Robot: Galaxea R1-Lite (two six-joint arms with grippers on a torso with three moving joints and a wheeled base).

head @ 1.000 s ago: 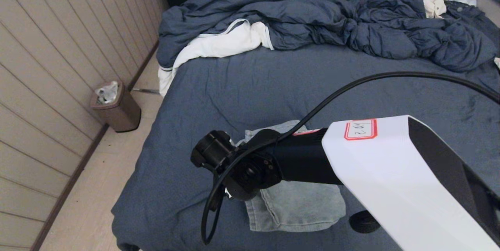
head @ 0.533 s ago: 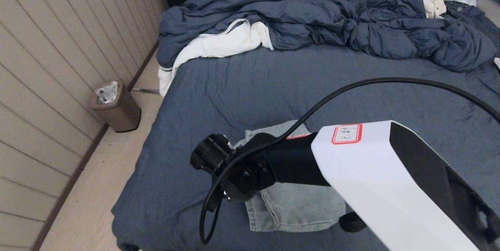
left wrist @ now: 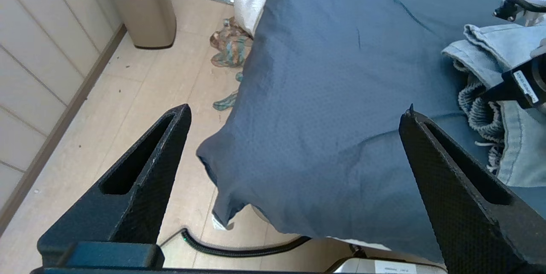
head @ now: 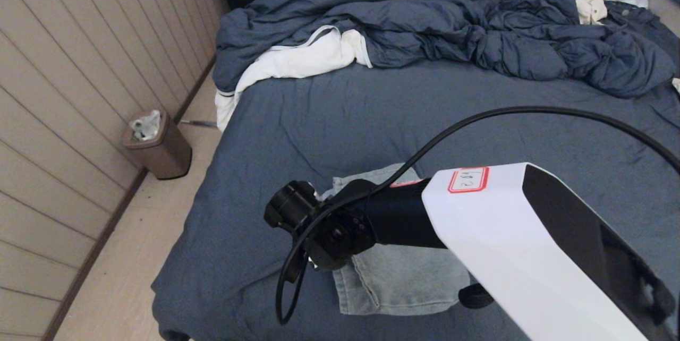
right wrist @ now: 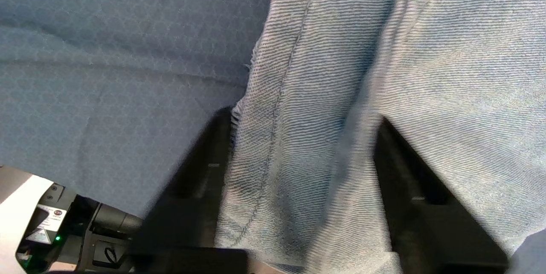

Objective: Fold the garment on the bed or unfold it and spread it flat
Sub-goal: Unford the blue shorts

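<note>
Right wrist view: right gripper (right wrist: pixel 298 205) fingers (right wrist: pixel 200 180) straddle the garment (right wrist: pixel 384 73) hem near the bed (head: pixel 372 118) front edge, grip uncertain; lift slowly. Left gripper (left wrist: pixel 294 116) gapes empty.

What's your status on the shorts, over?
Right end effector down on the denim shorts, fabric between its fingers, grip unconfirmed. Left end effector open over the bed corner, idle. Shorts bunched, not flat. Nothing in the way.
</note>
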